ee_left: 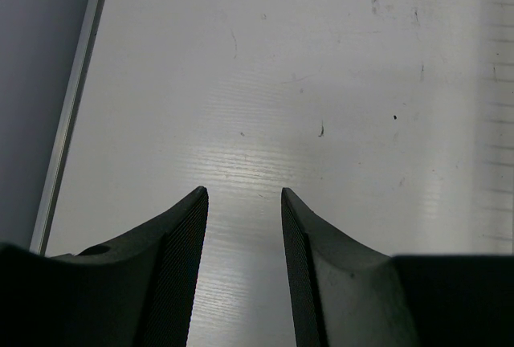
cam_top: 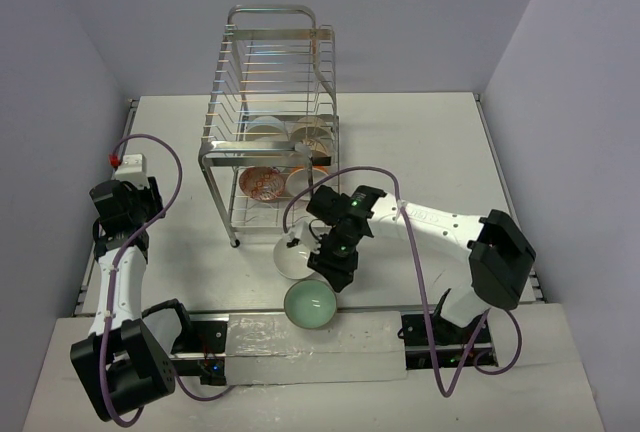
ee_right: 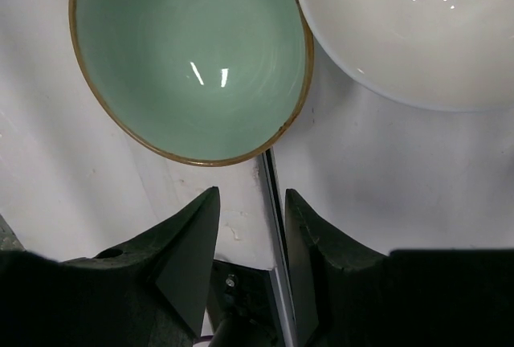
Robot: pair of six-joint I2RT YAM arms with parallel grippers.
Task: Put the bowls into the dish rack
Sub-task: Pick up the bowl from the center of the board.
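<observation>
Two bowls remain outside the dish rack. A mint green bowl with a brown rim sits upright by the near edge of the tabletop. A white bowl stands just beside it on the far side, so close that I cannot tell whether the rims touch. The rack stands farther back at the centre, with an orange-red patterned bowl and several pale ones already on its lower tiers.

The right pincer hovers over the pair with its fingers parted and nothing between them. The green bowl's rim lies just ahead of its tips. The left pincer is also parted and empty, well away over bare tabletop on the left.

Both bowls look like glazed ceramic, judging by the sharp highlights, so they are probably rigid, slick, fairly weighty for their size and liable to chip. The curved outer wall offers little purchase. The rim is the sensible place to hold, with one finger inside and one outside, squeezed firmly. On the green bowl, the side away from the white one avoids knocking its neighbour.
</observation>
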